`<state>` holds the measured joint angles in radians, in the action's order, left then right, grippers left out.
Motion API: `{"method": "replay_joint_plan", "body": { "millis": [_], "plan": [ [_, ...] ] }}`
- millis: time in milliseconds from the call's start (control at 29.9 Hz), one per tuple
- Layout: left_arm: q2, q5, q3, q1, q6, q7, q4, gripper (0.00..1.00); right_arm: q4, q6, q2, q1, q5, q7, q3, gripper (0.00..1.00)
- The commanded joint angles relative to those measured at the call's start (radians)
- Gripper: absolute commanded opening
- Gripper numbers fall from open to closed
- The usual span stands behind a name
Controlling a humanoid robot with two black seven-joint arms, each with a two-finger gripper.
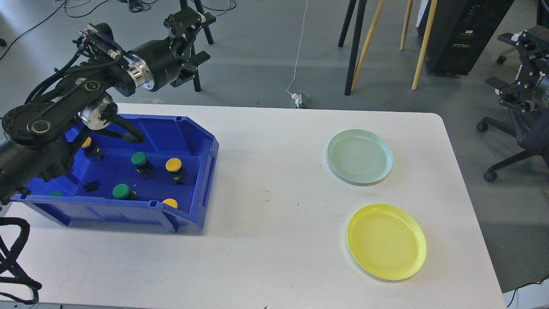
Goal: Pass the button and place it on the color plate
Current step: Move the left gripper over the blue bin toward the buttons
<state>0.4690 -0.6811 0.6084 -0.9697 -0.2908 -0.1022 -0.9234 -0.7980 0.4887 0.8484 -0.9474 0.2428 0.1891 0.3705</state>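
Several buttons lie in the blue bin [208,171] at the table's left: green-capped ones [139,159] [121,191] and yellow-capped ones [173,164] [170,202]. My left arm partly hides another yellow button [86,142]. A pale green plate [359,156] and a yellow plate [386,241] sit empty on the right side of the table. My left gripper [194,42] hangs open and empty, above and behind the bin's far edge. My right gripper [506,64] is raised off the table's right side, open and holding nothing.
The white table [274,223] carries only the bin and the two plates. Beyond its far edge are stand legs [356,47], wooden poles, cables and a power plug on the floor. An office chair [514,141] stands at the right.
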Motion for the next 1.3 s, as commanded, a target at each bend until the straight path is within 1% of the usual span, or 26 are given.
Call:
{"method": "replay_joint_plan", "body": {
  "millis": [0,100,134,200,234,301,334,434,468,535,635,702,769,802,869,969,1036,1103,1136,1170,1270],
  "plan": [
    [0.005,-0.005,0.008,-0.027,0.001,-0.016,0.009,1.00,0.013,0.000,-0.038,-0.001,0.004,-0.005,0.004,0.99],
    [0.007,-0.002,0.020,-0.038,-0.008,-0.027,0.015,1.00,0.017,0.000,-0.042,-0.001,0.004,-0.005,0.005,0.99],
    [0.005,-0.001,0.033,-0.038,-0.010,-0.043,0.015,1.00,0.019,0.000,-0.042,-0.001,0.006,-0.005,0.005,0.99],
    [0.006,0.011,0.092,-0.040,-0.008,-0.118,0.018,1.00,0.019,0.000,-0.042,-0.001,0.006,-0.005,0.005,0.99],
    [0.014,0.028,0.141,-0.038,-0.010,-0.167,0.026,1.00,0.019,0.000,-0.043,0.001,0.006,-0.005,0.005,0.99],
    [0.017,0.064,0.209,-0.032,-0.022,-0.230,0.066,1.00,0.019,0.000,-0.043,0.001,0.006,-0.003,0.005,0.99],
    [0.016,0.069,0.214,-0.032,-0.033,-0.244,0.084,1.00,0.019,0.000,-0.043,0.001,0.006,-0.005,0.005,0.99],
    [-0.013,0.086,0.237,-0.034,-0.024,-0.258,0.109,1.00,0.019,0.000,-0.040,0.001,0.004,-0.003,0.007,0.99],
    [-0.042,0.098,0.234,-0.027,-0.025,-0.275,0.104,1.00,0.017,0.000,-0.040,0.001,0.004,-0.003,0.007,0.99],
    [-0.058,0.115,0.240,-0.018,-0.036,-0.304,0.084,1.00,0.017,0.000,-0.038,0.001,0.004,-0.005,0.007,0.99],
    [-0.034,0.103,0.209,0.020,-0.093,-0.297,0.020,0.98,0.017,0.000,-0.038,-0.001,0.004,-0.005,0.010,0.99],
    [0.046,0.056,0.148,0.032,-0.113,-0.265,-0.047,0.98,0.017,0.000,-0.038,-0.005,0.006,-0.005,0.010,0.99],
    [0.146,-0.053,0.062,0.028,-0.110,-0.228,-0.124,0.98,0.017,0.000,-0.038,-0.007,0.006,-0.007,0.010,0.99],
    [0.190,-0.125,0.032,0.025,-0.110,-0.218,-0.147,0.98,0.017,0.000,-0.040,-0.008,0.006,-0.007,0.010,0.99],
    [0.249,-0.260,0.001,0.026,-0.111,-0.214,-0.170,0.99,0.019,0.000,-0.043,-0.008,0.006,-0.007,0.010,0.99],
    [0.312,-0.435,-0.004,0.040,-0.119,-0.215,-0.196,1.00,0.019,0.000,-0.045,-0.007,0.006,-0.007,0.010,0.99],
    [0.390,-0.492,-0.004,0.046,-0.129,-0.217,-0.236,1.00,0.019,0.000,-0.045,-0.007,0.006,-0.007,0.011,0.99],
    [0.456,-0.505,-0.006,0.054,-0.162,-0.218,-0.261,1.00,0.019,0.000,-0.045,-0.010,0.006,-0.007,0.011,0.99],
    [0.479,-0.508,-0.018,0.058,-0.189,-0.217,-0.268,1.00,0.019,0.000,-0.045,-0.011,0.006,-0.007,0.011,0.99],
    [0.496,-0.524,-0.042,0.063,-0.198,-0.215,-0.279,1.00,0.017,0.000,-0.045,-0.014,0.006,-0.007,0.013,0.99],
    [0.540,-0.674,-0.101,0.063,-0.198,-0.218,-0.302,1.00,0.017,0.000,-0.045,-0.020,0.006,-0.007,0.013,0.99]
  ]
}}
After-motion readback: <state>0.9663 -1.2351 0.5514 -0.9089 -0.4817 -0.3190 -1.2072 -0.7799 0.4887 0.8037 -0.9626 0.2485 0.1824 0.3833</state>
